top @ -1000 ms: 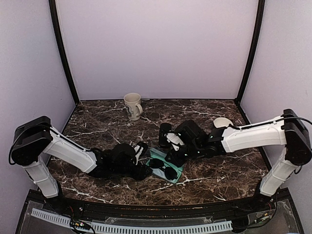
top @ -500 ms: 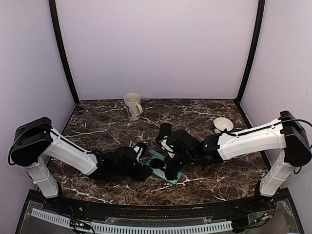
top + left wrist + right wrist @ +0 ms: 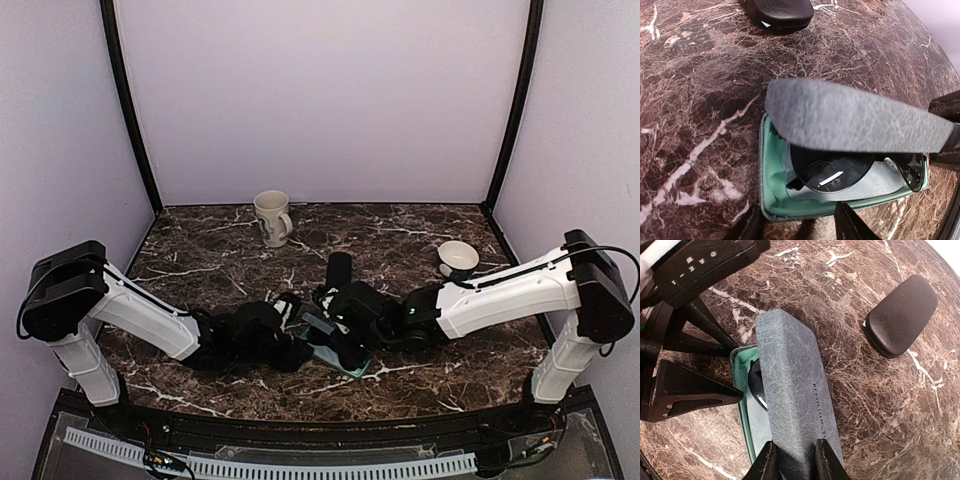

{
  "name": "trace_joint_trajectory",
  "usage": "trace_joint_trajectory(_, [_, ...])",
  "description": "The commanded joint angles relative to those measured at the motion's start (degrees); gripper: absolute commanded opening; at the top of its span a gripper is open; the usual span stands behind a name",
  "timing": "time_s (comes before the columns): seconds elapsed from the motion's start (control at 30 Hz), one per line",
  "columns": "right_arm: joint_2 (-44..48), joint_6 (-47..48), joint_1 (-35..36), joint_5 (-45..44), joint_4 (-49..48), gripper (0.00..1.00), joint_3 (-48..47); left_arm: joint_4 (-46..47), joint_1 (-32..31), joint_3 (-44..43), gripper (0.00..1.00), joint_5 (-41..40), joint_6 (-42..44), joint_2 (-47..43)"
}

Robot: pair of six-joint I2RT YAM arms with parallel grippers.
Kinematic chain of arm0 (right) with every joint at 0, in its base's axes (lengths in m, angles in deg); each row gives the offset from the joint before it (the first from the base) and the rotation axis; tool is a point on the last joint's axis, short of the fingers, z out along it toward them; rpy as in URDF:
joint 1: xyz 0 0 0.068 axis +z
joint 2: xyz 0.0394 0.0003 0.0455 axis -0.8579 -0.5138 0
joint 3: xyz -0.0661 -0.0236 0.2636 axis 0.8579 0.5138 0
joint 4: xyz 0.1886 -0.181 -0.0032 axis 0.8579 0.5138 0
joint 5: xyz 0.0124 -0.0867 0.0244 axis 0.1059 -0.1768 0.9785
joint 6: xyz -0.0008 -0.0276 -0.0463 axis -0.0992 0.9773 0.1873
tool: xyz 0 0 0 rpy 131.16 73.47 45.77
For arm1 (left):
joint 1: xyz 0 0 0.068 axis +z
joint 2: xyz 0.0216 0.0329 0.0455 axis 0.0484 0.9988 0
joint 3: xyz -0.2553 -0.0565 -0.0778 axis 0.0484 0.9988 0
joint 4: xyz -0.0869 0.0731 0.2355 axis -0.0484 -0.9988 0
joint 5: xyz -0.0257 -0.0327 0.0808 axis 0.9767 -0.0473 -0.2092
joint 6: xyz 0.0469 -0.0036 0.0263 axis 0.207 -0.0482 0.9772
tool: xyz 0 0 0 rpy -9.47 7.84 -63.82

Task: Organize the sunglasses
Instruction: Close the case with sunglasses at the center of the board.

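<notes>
While the lid stands half over, right gripper (image 3: 795,462): pinched narrow on one end of the lid (image 3: 790,380), holding it tilted above the tray.
Left gripper (image 3: 799,227): fingers apart, set against the near rim of the grey-blue case (image 3: 771,200); it looks like a brace, not a pinch.
Sunglasses (image 3: 835,175): one pair lies folded inside the green-lined tray, dark lens up, partly under the lid.
Second pair: not visible in any view.
Black case (image 3: 900,315): shut, on the table (image 3: 200,260) just beyond the open case; what it holds cannot be told.
Done, by my reading: one pair is in its case.
Left: bring the lid down flat and closed, then let go; the other pair is either already in the black case or yet to be found.
Farther out: a mug (image 3: 271,217) and a small bowl (image 3: 458,257) stand well apart from the work.
</notes>
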Motion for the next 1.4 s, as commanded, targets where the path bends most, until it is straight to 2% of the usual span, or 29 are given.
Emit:
trace_joint_trajectory(0.0, [-5.12,-5.66,1.9,7.55,-5.4,0.25,-0.25,-5.48,-1.18,0.49,0.49,1.6,-0.29,1.6])
trace_joint_trajectory(0.27, [-6.13,-6.65,2.45,7.94,-5.57,0.28,-0.85,-6.1,-1.35,1.1,0.49,1.11,-0.48,0.43])
trace_joint_trajectory(0.47, [-5.07,-6.7,2.43,9.35,-6.58,0.35,-0.1,-7.0,-1.65,1.7,0.49,1.03,-0.94,-1.02])
trace_joint_trajectory(0.6, [-2.57,-6.63,2.49,8.22,-6.25,0.43,1.02,-8.09,-1.98,2.13,0.49,0.85,-1.24,-2.79])
trace_joint_trajectory(0.77, [2.53,-6.41,2.05,6.31,-4.24,0.59,2.48,-10.35,-1.99,2.67,0.51,0.42,-0.84,-6.89])
trace_joint_trajectory(0.97, [9.07,-7.37,-1.16,7.54,-1.22,0.79,6.09,-13.76,-1.79,2.26,0.63,-1.93,1.99,-12.62])
trace_joint_trajectory(1.13, [11.46,-10.19,-2.2,8.43,3.37,0.86,8.67,-18.64,-0.52,0.77,0.72,-5.84,4.35,-15.64])
trace_joint_trajectory(1.37, [10.11,-15.84,-0.19,9.08,5.39,0.96,10.54,-19.65,3.39,2.08,0.86,-6.44,4.73,-20.16])
